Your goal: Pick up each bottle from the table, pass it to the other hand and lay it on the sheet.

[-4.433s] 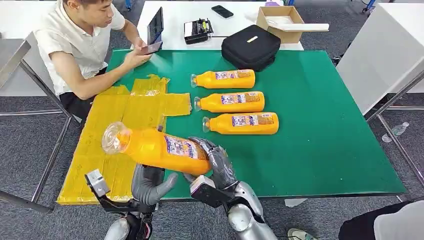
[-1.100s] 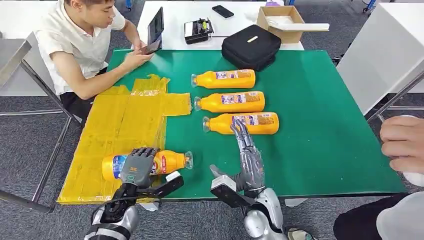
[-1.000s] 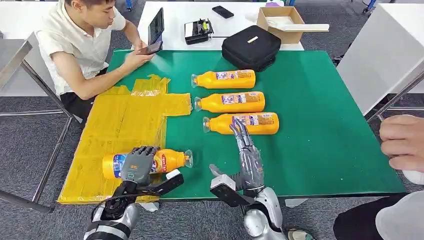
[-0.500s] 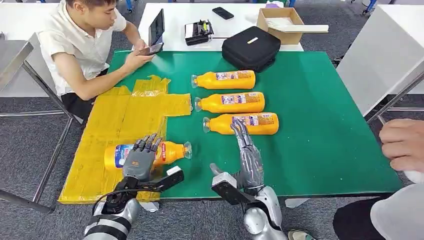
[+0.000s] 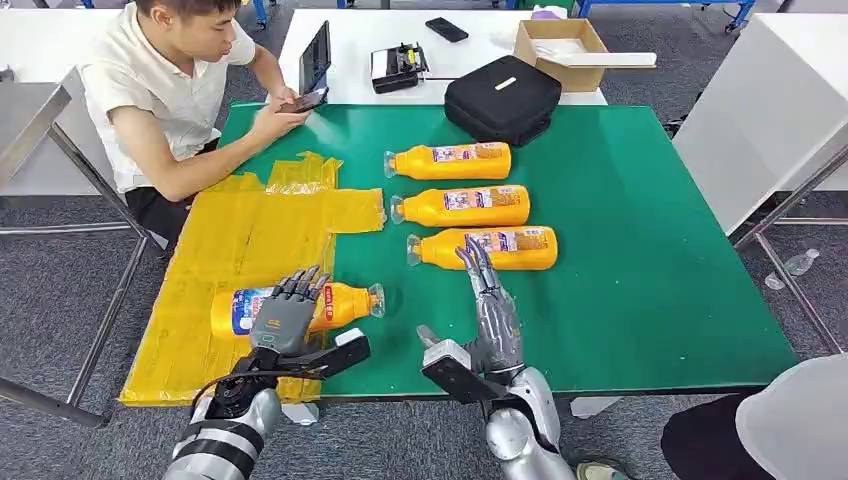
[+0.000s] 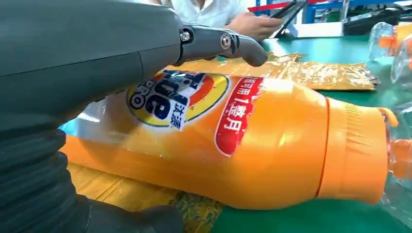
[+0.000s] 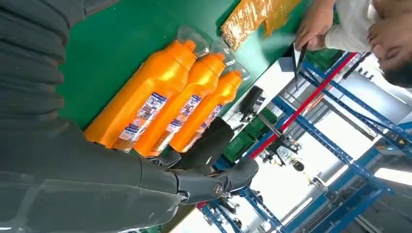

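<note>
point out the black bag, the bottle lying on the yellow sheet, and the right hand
black bag (image 5: 502, 95), head view, middle of its top face
bottle on the sheet (image 5: 345, 303), head view, orange shoulder near the cap
right hand (image 5: 490, 310), head view, back of the hand

The right hand (image 7: 97, 179) reaches over the green table (image 7: 126, 39) with fingers extended, nothing in them. 3 orange bottles (image 7: 189, 104) lie side by side. Beyond them a yellow sheet (image 7: 257, 14) and a person's hand (image 7: 316, 22).
</note>
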Controlling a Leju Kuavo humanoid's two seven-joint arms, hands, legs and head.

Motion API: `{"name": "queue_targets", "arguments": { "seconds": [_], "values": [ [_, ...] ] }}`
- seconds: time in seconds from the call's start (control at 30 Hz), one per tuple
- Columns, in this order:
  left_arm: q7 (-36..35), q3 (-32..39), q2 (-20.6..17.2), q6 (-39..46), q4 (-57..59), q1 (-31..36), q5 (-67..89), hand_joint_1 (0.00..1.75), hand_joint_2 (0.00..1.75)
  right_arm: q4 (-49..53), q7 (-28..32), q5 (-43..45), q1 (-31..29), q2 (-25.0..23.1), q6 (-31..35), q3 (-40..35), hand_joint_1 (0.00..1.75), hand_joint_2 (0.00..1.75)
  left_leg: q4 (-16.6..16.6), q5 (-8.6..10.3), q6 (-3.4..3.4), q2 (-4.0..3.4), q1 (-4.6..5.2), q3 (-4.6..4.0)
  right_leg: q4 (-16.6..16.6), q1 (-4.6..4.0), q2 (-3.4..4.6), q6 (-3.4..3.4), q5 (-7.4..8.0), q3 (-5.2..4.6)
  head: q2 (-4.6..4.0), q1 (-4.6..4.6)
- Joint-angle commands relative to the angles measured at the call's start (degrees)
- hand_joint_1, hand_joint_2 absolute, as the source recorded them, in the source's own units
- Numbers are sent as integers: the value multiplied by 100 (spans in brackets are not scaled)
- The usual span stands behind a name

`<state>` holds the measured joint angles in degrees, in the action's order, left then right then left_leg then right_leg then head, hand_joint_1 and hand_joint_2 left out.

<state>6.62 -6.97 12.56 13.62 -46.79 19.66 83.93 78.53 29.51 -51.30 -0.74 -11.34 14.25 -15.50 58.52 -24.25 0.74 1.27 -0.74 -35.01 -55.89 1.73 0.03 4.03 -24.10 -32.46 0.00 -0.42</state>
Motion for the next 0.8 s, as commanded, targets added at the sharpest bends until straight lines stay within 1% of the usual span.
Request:
{"name": "queue_targets", "arguments": {
  "seconds": [0.03, 0.1, 0.17, 0.23, 0.27, 0.33, 0.37, 0.43, 0.5, 0.53, 0.57, 0.6, 0.63, 0.67, 0.7, 0.77, 0.8],
  "values": [
    [208, -778, 195, 112, -1621, -1043, -211, 0, 175, -113, -14, -74, -10, -23, 73, 112, 0, 175, -4, -5, 2, -14, 2, 5, 4, -1, 7, -10, -2, 1, 0, 2],
    [206, -914, 178, 98, -1921, -1141, -238, 0, 175, -29, -8, -76, 25, -42, 81, 135, 0, 175, 0, -11, 3, -19, 1, -1, 3, -4, 7, -20, -6, -6, 0, 0],
    [332, -1149, 197, 231, -2420, -1298, -361, 0, 175, 147, -9, -85, 93, -83, 104, 198, 0, 175, 1, -7, 1, -13, 1, -20, 0, -2, 3, -14, -4, -23, 0, 0],
    [407, -1384, 168, 200, -2856, -1438, -510, 0, 175, 287, -10, -80, 147, -121, 128, 261, 0, 175, 9, -20, 0, -26, -2, -26, -7, -8, 7, -30, -15, -32, 0, 0],
    [382, -1415, 168, 171, -2929, -1462, -529, 0, 175, 310, -10, -82, 150, -127, 134, 268, 0, 175, 7, -8, 0, -11, 1, -52, -7, -3, -2, -14, -7, -54, 0, 0],
    [476, -1566, 149, 211, -3199, -1549, -724, 0, 175, 380, -7, -81, 179, -168, 171, 324, 0, 175, 8, -17, 0, -19, -2, -45, -6, -7, 1, -25, -14, -49, 0, 0],
    [505, -1623, 145, 234, -3288, -1580, -774, 0, 175, 410, -13, -76, 189, -181, 164, 345, 0, 175, 4, -8, 0, -13, 1, -55, -4, -2, 1, -13, -6, -61, 0, 0],
    [616, -1808, 115, 416, -3581, -1670, -881, 0, 175, 437, -183, -233, 180, -140, 85, 355, 0, 175, 5, -13, 1, -17, 0, -50, -4, -4, 2, -18, -10, -56, 0, 0],
    [631, -1875, 106, 418, -3716, -1730, -979, 0, 175, 318, -310, -412, 122, -71, 59, 355, 0, 175, 4, -7, 0, -16, -1, -61, -2, -3, 3, -12, -4, -68, 0, 0],
    [776, -1937, 69, 482, -3793, -1748, -1258, 0, 175, 90, -562, -954, 11, 177, 107, 197, 0, 175, 5, -13, 1, -22, -1, -50, -2, -5, 4, -22, -9, -57, 0, 0],
    [848, -1965, 57, 495, -3828, -1766, -1398, 0, 175, -156, -873, -1500, -101, 397, 328, 101, 0, 175, 1, -7, 0, -16, -3, -58, 4, -5, 2, -13, -2, -62, 0, 0],
    [898, -1984, 50, 485, -3849, -1781, -1491, 0, 175, -353, -984, -1680, -179, 524, 409, 116, 0, 175, 1, -11, 2, -25, -3, -47, 5, -6, 7, -21, -4, -54, 0, 0],
    [1100, -1983, 63, 346, -3872, -1842, -1947, 0, 175, -780, -1611, -2446, -411, 882, 570, 96, 0, 175, -6, -6, 3, -23, -2, -46, 13, -5, 7, -16, 1, -50, 0, 0],
    [1113, -1979, 61, 362, -3853, -1860, -1955, 0, 175, -990, -1524, -2339, -519, 998, 652, 179, 0, 175, -4, -5, 1, -20, -4, -55, 11, -6, 7, -12, 2, -59, 0, 0],
    [1121, -1981, 59, 372, -3835, -1866, -1960, 0, 175, -1093, -1452, -2278, -573, 1042, 702, 225, 0, 175, -12, -4, 5, -27, -3, -38, 24, -6, 11, -16, 6, -41, 0, 0],
    [1244, -1963, 74, 353, -3807, -1923, -2172, 0, 175, -1467, -1916, -2818, -843, 1346, 486, 336, 0, 175, -13, -4, 5, -23, 0, -36, 24, -4, 7, -17, 5, -36, 0, 0],
    [1269, -1953, 87, 371, -3782, -1935, -2184, 0, 175, -1624, -1868, -2782, -939, 1394, 527, 397, 0, 175, -6, -3, 4, -17, 1, -48, 15, -1, 5, -8, 4, -48, 0, 0]
  ]
}}
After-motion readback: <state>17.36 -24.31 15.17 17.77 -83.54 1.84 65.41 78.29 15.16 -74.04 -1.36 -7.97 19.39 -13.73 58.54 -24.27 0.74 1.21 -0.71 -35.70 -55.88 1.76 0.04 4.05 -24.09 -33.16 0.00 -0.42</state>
